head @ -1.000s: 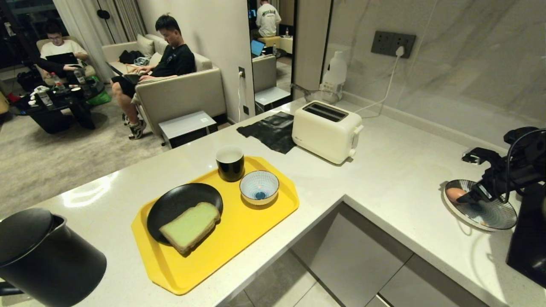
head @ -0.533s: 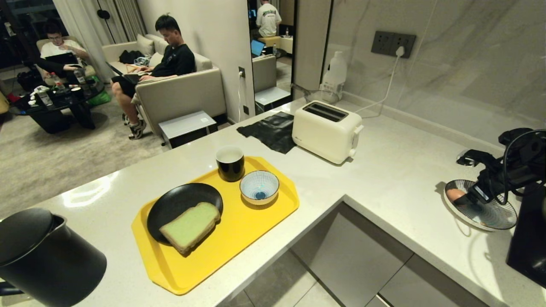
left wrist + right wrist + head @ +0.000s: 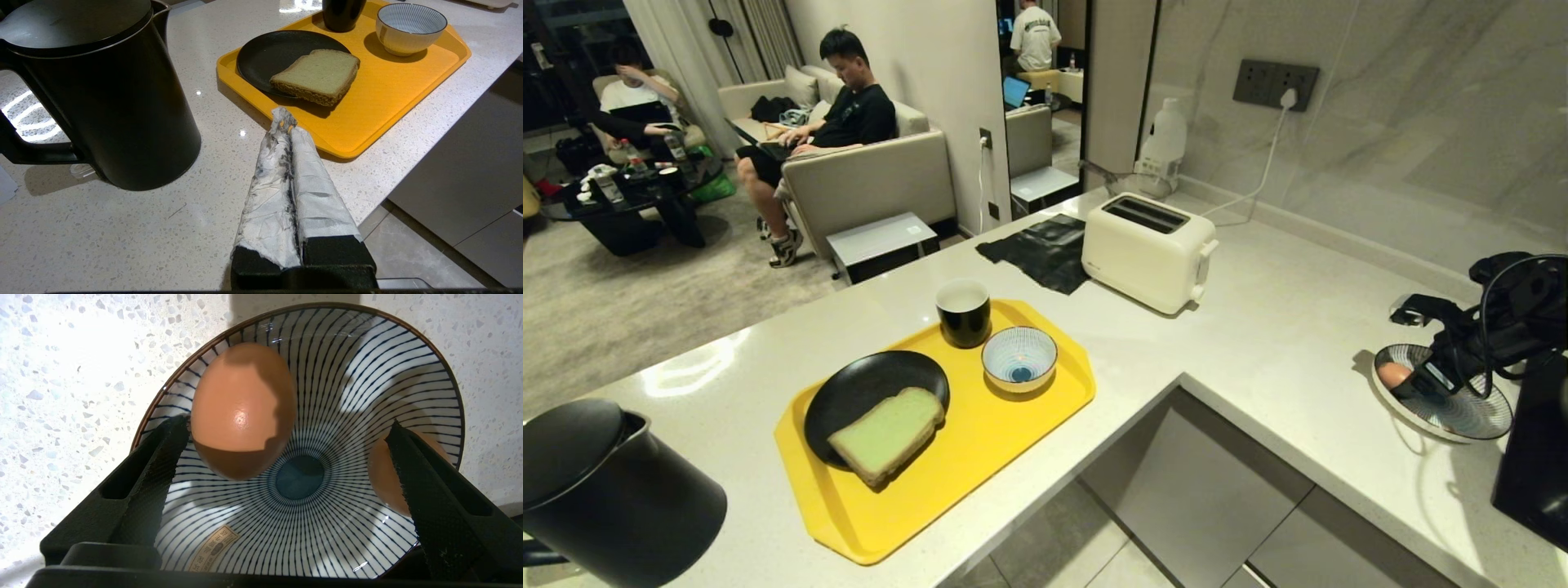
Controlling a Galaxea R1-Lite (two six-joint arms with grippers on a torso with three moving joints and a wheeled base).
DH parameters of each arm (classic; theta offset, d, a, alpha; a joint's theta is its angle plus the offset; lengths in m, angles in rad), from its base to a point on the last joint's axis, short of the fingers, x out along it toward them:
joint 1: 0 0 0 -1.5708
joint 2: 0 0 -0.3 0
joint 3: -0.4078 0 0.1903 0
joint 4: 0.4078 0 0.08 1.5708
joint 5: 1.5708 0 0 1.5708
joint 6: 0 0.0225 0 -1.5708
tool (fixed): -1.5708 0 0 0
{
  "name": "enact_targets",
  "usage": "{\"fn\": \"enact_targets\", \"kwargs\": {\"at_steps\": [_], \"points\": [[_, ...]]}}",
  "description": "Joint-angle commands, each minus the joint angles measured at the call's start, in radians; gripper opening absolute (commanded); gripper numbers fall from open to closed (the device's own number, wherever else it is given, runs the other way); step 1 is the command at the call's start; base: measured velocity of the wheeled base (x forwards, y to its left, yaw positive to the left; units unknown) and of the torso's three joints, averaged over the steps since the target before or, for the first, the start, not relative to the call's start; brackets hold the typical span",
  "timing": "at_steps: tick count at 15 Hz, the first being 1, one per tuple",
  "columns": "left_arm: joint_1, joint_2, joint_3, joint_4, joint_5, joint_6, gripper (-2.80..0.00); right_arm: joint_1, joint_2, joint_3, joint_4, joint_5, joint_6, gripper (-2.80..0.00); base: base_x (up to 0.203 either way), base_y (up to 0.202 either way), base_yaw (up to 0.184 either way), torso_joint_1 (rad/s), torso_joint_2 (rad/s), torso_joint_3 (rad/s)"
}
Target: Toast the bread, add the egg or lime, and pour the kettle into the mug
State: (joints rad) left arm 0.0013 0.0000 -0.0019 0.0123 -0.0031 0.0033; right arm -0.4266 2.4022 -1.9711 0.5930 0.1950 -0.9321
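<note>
Home setting: open-plan kitchen next to a living room. Kitchen cues: L-shaped pale speckled stone surface (image 3: 1282, 343) with grey cabinet fronts (image 3: 1201, 490) below, marble-look wall with a socket panel (image 3: 1275, 83) upper right, cream toaster (image 3: 1147, 251) plugged in, black kettle (image 3: 609, 490) lower left. Living room upper left: beige sofa (image 3: 866, 175), carpet, low dark coffee table (image 3: 629, 204), people seated with laptops

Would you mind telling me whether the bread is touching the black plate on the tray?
Touching. In the left wrist view the bread lies partly on the black plate, one corner hanging past its rim over the yellow tray.
</note>
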Motion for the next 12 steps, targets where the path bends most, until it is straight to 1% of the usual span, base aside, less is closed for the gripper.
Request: {"fn": "enact_targets", "kwargs": {"at_steps": [1, 3, 5, 8, 12], "points": [[0.000, -0.003, 0.000, 0.000, 0.000, 0.000, -2.80, 0.000, 0.006, 0.000, 0.004, 0.003, -0.012, 0.00, 0.000, 0.000, 0.000, 0.000, 0.00, 0.000], [0.000, -0.003, 0.000, 0.000, 0.000, 0.000, -2.80, -0.001, 0.006, -0.001, 0.004, 0.006, -0.041, 0.00, 0.000, 0.000, 0.000, 0.000, 0.00, 0.000], [0.000, -0.003, 0.000, 0.000, 0.000, 0.000, -2.80, -0.001, 0.005, -0.002, 0.004, 0.006, -0.050, 0.00, 0.000, 0.000, 0.000, 0.000, 0.00, 0.000], [0.000, -0.003, 0.000, 0.000, 0.000, 0.000, -2.80, -0.006, 0.002, -0.002, 0.002, 0.026, -0.077, 0.00, 0.000, 0.000, 0.000, 0.000, 0.00, 0.000], [0.000, -0.003, 0.000, 0.000, 0.000, 0.000, -2.80, -0.009, 0.002, -0.002, 0.002, 0.027, -0.082, 0.00, 0.000, 0.000, 0.000, 0.000, 0.00, 0.000]]}}
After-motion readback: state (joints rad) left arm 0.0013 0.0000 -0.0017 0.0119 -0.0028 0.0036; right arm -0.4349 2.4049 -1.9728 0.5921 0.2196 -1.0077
